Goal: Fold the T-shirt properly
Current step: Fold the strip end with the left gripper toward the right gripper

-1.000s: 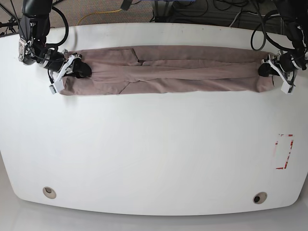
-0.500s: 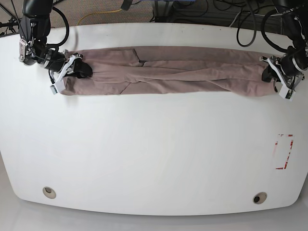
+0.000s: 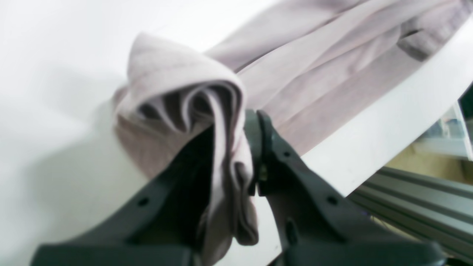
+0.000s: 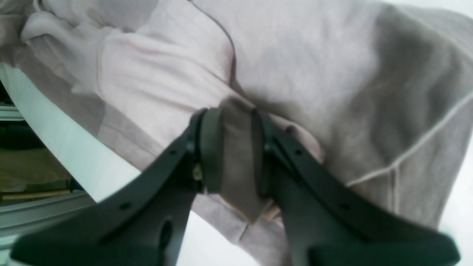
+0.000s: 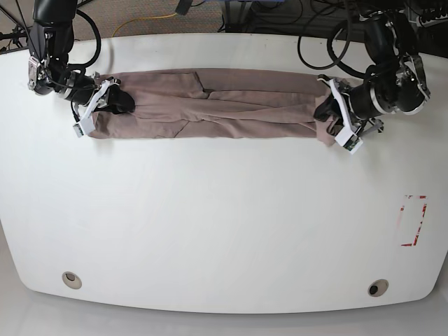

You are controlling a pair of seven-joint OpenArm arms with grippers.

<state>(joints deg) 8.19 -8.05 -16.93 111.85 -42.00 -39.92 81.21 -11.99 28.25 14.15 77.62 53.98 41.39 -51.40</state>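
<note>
The dusty mauve-brown, thin-fabric T-shirt [image 5: 210, 105] lay as a long narrow band across the far side of the white table [image 5: 224, 224], already folded lengthwise and running left to right. At its right end, the left gripper [image 5: 329, 115] had its dark jaws pressed tight on a bunched, layered edge of the cloth [image 3: 221, 122], lifted clear of the table, probably so that this end could be carried over toward the other. At the left end, the right gripper [image 5: 115, 100] pinched a thicker fold of fabric [image 4: 236, 147] between jaws held slightly apart by the cloth, raised above the table; this likely anchored that end so the band stayed straight. A red-marked patch [image 5: 413, 220] sat on the table near its right edge, well apart from the shirt.
</note>
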